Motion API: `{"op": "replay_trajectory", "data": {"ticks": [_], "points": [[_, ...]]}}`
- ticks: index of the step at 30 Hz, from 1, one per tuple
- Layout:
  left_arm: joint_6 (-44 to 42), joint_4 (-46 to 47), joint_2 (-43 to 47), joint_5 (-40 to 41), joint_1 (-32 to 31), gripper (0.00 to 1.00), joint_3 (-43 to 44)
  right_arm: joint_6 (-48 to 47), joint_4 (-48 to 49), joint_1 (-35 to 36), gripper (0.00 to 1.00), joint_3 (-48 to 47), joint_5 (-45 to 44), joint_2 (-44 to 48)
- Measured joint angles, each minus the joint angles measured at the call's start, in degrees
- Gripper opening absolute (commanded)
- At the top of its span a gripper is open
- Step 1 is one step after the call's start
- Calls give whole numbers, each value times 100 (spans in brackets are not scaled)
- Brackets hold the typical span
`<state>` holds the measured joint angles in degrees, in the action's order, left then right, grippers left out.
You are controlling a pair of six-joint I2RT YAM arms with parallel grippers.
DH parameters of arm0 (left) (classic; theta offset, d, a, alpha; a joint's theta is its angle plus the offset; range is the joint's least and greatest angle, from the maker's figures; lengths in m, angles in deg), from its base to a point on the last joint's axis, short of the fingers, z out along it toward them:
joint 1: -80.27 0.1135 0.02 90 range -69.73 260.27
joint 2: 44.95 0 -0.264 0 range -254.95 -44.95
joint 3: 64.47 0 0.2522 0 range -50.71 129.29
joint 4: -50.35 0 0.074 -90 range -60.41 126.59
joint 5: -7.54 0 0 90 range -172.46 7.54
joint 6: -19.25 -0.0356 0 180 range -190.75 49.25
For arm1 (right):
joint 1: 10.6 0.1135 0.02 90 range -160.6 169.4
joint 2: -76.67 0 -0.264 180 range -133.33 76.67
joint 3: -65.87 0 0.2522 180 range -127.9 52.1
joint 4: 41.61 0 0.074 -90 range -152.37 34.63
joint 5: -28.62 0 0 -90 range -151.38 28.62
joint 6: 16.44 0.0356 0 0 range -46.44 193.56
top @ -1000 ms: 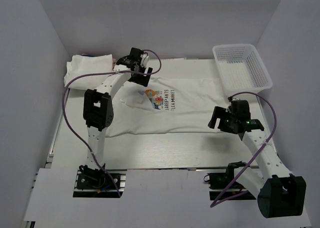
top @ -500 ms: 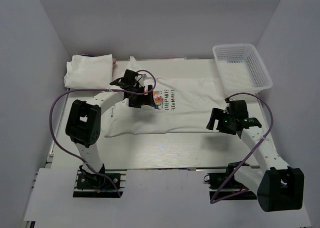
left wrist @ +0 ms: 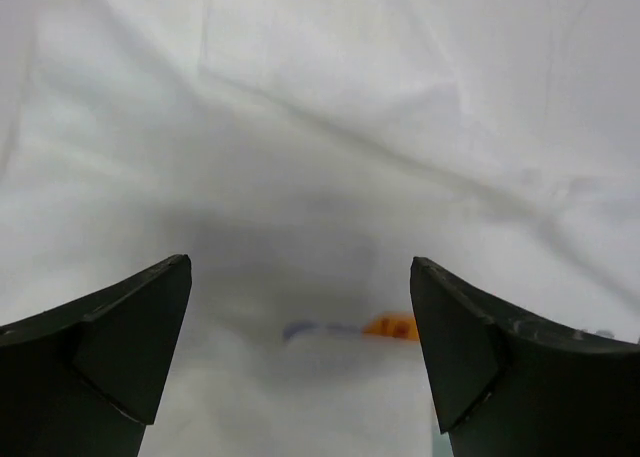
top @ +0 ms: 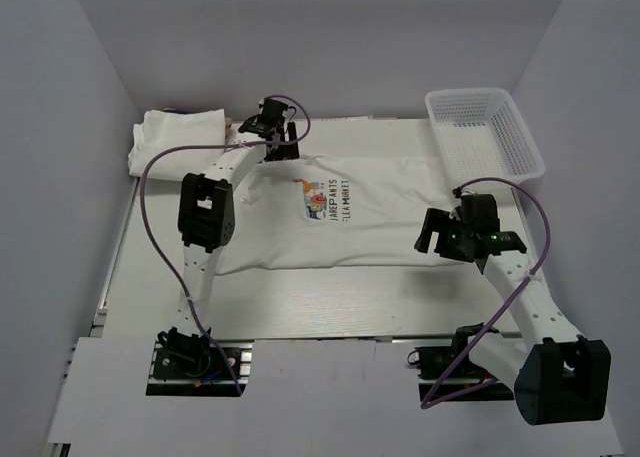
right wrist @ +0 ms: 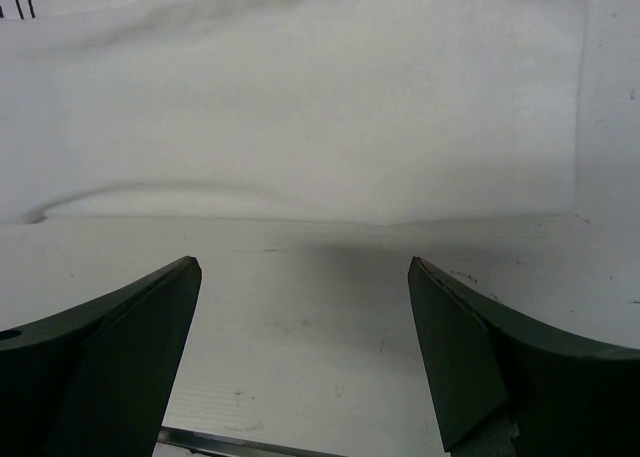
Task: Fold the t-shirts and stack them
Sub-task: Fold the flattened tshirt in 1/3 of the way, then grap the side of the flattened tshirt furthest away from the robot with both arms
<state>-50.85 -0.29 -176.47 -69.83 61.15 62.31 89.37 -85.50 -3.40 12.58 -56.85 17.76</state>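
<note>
A white t-shirt [top: 385, 217] lies spread flat on the table, its cartoon print [top: 322, 199] and dark lettering facing up. A folded white t-shirt bundle [top: 178, 142] rests at the back left corner. My left gripper [top: 280, 145] hovers open over the spread shirt's upper left part; in the left wrist view only white cloth [left wrist: 300, 127] and a sliver of the print [left wrist: 392, 327] lie under the left gripper [left wrist: 300, 267]. My right gripper [top: 435, 237] stands open at the shirt's near right edge, and the right wrist view shows the right gripper [right wrist: 303, 265] over bare table just short of the cloth [right wrist: 300, 107].
A white plastic mesh basket [top: 520, 142] stands at the back right corner. White walls close in the table on the left, right and back. Purple cables loop off both arms. The table's front rail [top: 330, 339] runs between the arm bases.
The left gripper swung out over the shirt near the print half a second ago and has since drawn back to the shirt's upper left. The right gripper barely shifted. Both stayed open.
</note>
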Motion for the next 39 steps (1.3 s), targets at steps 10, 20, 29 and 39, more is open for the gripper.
{"op": "replay_trajectory", "data": {"ticks": [10,20,29,39], "points": [[85,-76,-142,179,87,100,490,-61,26,0,90,-96,-116,109],[612,511,3657,164,-57,100,-3368,133,636,2,90,-164,-151,-815],[1576,387,3740,52,-11,100,-5497,175,1370,120,90,-415,-393,-2428],[2481,-227,4546,-310,22,100,-6647,619,1207,282,90,439,-577,-1534]]}}
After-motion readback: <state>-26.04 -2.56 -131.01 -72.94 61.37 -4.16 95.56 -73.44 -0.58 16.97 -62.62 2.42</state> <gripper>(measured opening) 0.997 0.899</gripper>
